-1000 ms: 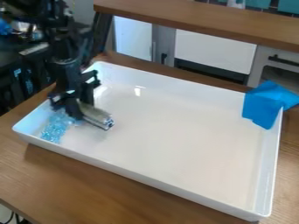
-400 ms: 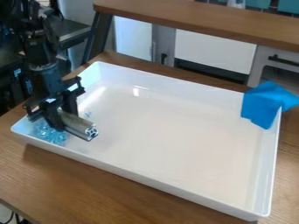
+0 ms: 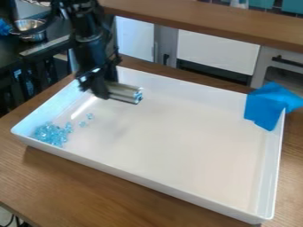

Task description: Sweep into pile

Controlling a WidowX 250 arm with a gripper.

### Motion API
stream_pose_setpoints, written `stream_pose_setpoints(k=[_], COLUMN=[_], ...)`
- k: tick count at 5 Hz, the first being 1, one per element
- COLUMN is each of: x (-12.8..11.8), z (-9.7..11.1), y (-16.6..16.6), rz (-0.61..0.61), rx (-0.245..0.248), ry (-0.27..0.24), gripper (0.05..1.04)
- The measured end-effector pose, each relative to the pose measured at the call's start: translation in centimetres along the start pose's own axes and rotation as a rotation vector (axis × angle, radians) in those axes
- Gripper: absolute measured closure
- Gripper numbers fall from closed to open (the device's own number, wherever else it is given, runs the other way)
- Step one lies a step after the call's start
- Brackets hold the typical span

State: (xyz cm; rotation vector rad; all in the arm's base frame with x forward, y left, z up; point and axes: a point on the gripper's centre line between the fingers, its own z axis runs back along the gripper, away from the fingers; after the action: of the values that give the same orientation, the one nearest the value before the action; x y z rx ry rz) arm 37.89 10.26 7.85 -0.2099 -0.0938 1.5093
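Note:
The black gripper [image 3: 103, 88] hangs over the tray's back left part, shut on a silver metal bar [image 3: 123, 92] that points to the right. Light blue clear pieces [image 3: 52, 134] lie bunched in the left corner of the white tray [image 3: 172, 137]. A few loose pieces [image 3: 86, 119] rest just right of and behind that bunch. The bar is up and to the right of them, apart from them.
A blue cloth [image 3: 264, 106] drapes over the tray's right back corner. The tray's raised white walls stand all around on a wooden table [image 3: 89, 186]. Behind are a wooden shelf [image 3: 201, 17] and a metal bowl [image 3: 31, 30] at the upper left.
The gripper went left and toward the front, then back and up to the right with the bar. The pieces sit closer together in the left corner, with a few loose ones uncovered.

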Motion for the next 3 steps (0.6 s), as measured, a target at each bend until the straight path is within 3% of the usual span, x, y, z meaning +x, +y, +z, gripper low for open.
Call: stream_pose_setpoints(k=[1,2,3], x=[-0.3,-0.5,0.4], z=[-3.1,-4.5,-4.6], y=[-0.9,-1.1,0.1], rz=[0.02,0.001,-0.044], rx=[0.057,0.086,0.071], ry=[-0.066,-0.117,-0.125], gripper=[0.702,0.702,0.702])
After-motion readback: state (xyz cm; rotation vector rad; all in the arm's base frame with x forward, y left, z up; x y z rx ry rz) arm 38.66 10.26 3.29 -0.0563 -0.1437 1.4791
